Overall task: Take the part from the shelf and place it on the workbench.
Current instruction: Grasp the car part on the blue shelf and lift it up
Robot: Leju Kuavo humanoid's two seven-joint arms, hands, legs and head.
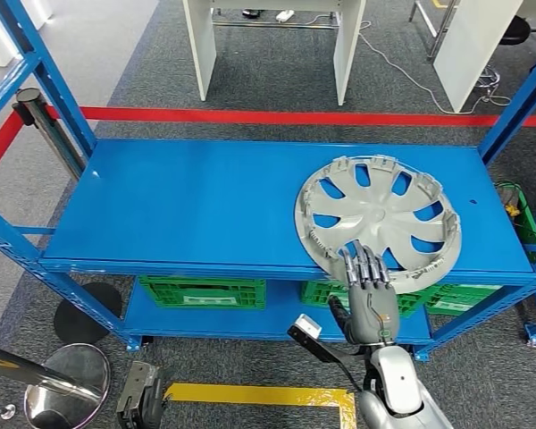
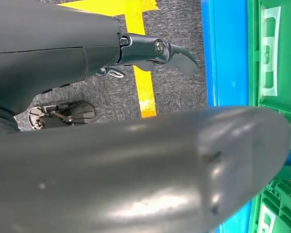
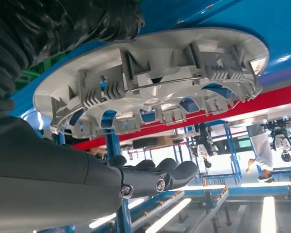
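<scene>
Hubcap [image 1: 379,221], grey and spoked, lies flat on the right part of the blue shelf [image 1: 184,206], its near edge past the shelf's lip. Right hand [image 1: 368,295] reaches its fingers [image 1: 360,266], straight and holding nothing, over that near rim. Left hand [image 1: 140,398] hangs low near the floor; whether its fingers are spread or curled, I cannot tell.

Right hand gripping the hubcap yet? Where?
Not held. The right hand reaches flat over the near rim of the grey plastic wheel cover on the blue metal shelf; fingers are straight, not closed.

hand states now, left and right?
Left hand: hangs low by the floor, holding nothing; open or closed cannot be told.
Right hand: open, fingers straight over the hubcap rim, no grip yet.
</scene>
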